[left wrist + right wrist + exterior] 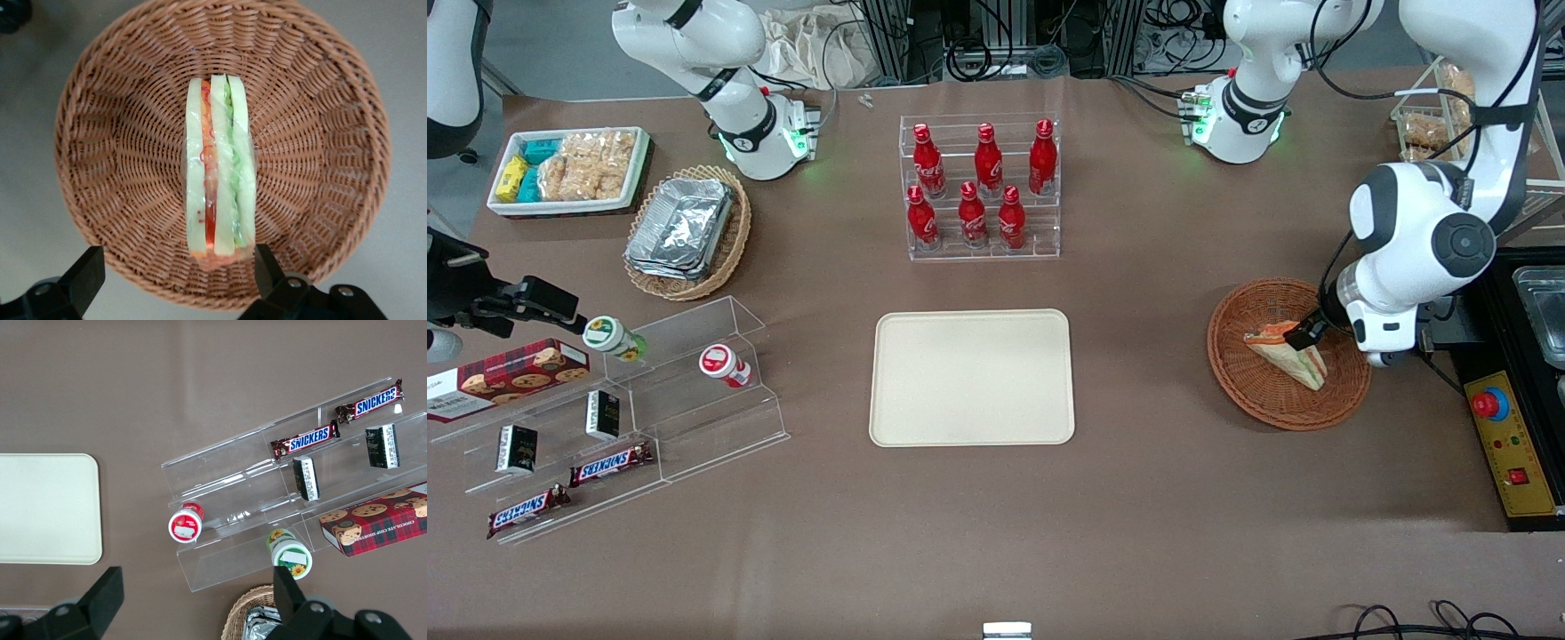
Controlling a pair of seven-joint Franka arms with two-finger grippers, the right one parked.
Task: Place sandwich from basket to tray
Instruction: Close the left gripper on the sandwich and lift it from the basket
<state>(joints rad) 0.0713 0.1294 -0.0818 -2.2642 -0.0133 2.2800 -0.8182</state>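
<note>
The sandwich [1291,358], a pale bread wedge with green and orange-red stripes, lies in the round reddish-brown wicker basket [1232,360] toward the working arm's end of the table. My gripper [1312,340] hangs open just above the basket, over the sandwich's end. In the left wrist view the sandwich [220,173] stands on edge in the basket [120,133]. The gripper [177,270] straddles its end with a wide gap: one finger is close beside the bread, the other out over the basket's rim. The cream-beige tray [972,378] lies bare at mid-table.
A clear rack of red bottles [980,187] stands farther from the front camera than the tray. Toward the parked arm's end are a tan basket of foil containers [685,233], a white tray of snacks [569,169] and clear acrylic steps [618,418]. A control box [1516,444] sits beside the reddish-brown basket.
</note>
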